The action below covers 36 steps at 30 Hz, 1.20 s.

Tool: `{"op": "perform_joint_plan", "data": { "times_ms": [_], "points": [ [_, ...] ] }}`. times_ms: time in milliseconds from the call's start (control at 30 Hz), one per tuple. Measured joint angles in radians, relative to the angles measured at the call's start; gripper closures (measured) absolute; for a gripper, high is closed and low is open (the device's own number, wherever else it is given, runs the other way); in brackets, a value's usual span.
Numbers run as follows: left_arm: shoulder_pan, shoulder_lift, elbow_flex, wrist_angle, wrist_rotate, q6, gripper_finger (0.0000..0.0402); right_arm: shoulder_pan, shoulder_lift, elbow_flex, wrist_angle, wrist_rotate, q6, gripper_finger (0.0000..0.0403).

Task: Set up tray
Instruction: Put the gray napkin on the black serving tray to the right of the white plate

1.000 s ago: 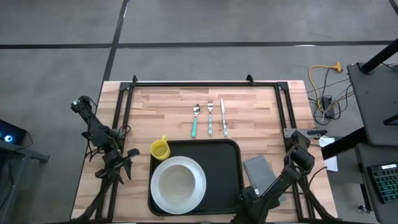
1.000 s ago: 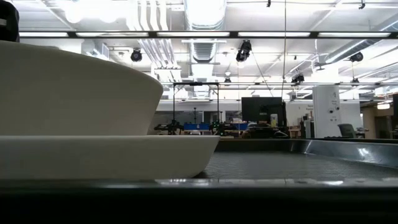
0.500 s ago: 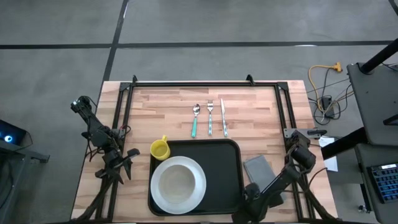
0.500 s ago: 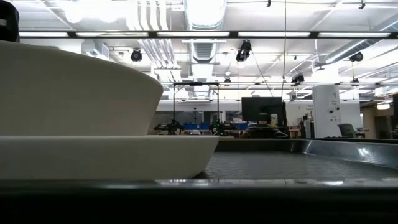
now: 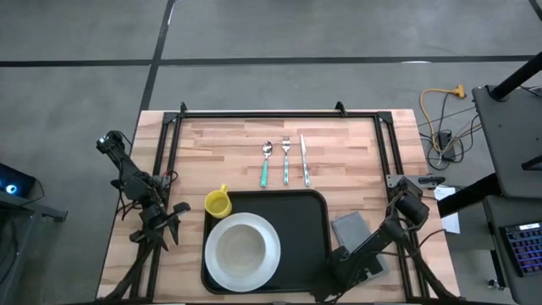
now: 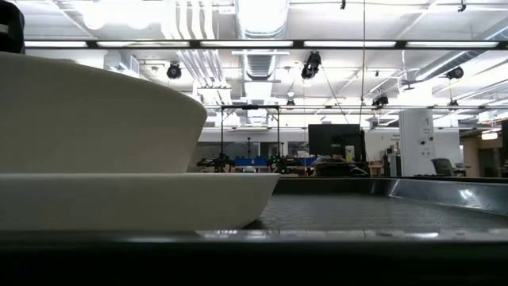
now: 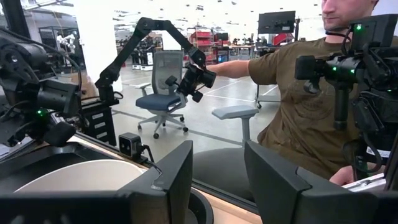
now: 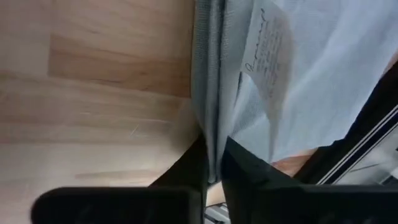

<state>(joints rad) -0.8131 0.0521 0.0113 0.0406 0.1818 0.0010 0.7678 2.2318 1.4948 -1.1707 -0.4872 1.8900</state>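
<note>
The black tray (image 5: pixel 315 222) lies at the table's near middle with a white plate (image 5: pixel 243 248) on its left half. A yellow cup (image 5: pixel 218 203) stands in the tray's far left corner. A grey folded napkin (image 5: pixel 349 226) lies flat on the wood right of the tray. My right gripper (image 8: pixel 214 167) is at the napkin's near end, shut on it. My left gripper (image 7: pixel 216 180) waits open at the table's left edge, pointing level with nothing between its fingers. My right gripper pinches the napkin's folded edge (image 8: pixel 210 127) between its two fingers, at the napkin's near end; the edge shows several layers. The fingers (image 8: pixel 249 177) come slanting down from the near side. The napkin (image 8: pixel 298 74) lies flat on the table.
A spoon (image 5: pixel 266 163), a fork (image 5: pixel 286 160) and a knife (image 5: pixel 304 159) lie side by side on the wood beyond the tray. A black frame (image 5: pixel 262 113) runs along the far and side edges. A seated person (image 7: pixel 311 118) shows beyond the table.
My right gripper has sunk and tipped further down onto the napkin's near end, shifting a little toward the table's right edge. The napkin, the tray and the tableware lie as before.
</note>
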Motion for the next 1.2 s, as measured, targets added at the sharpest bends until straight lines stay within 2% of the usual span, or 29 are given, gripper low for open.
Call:
{"op": "perform_joint_plan", "data": {
  "times_ms": [267, 500, 733, 867, 1033, 1200],
  "points": [
    [0.0, 0.0, 0.0, 0.0, 0.0, 0.0, 0.0269, -0.019, -0.028, -0.002, -0.04, 0.011, -0.041, 0.0393],
    [0.0, 0.0, 0.0, 0.0, 0.0, 0.0, 0.0269, -0.008, -0.157, -0.017, -0.093, 0.175, 0.124, 0.0394],
    [0.0, 0.0, 0.0, 0.0, 0.0, 0.0, 0.0269, -0.006, -0.247, -0.034, -0.101, 0.199, 0.19, 0.0394],
    [0.0, 0.0, 0.0, 0.0, 0.0, 0.0, 0.0269, -0.006, -0.256, -0.046, -0.096, 0.206, 0.2, 0.0393],
    [0.0, 0.0, 0.0, 0.0, 0.0, 0.0, 0.0269, -0.006, -0.213, -0.046, -0.092, 0.203, 0.132, 0.0367],
    [0.0, 0.0, 0.0, 0.0, 0.0, 0.0, 0.0269, -0.006, -0.148, -0.046, -0.072, 0.188, 0.072, 0.0318]
  ]
}}
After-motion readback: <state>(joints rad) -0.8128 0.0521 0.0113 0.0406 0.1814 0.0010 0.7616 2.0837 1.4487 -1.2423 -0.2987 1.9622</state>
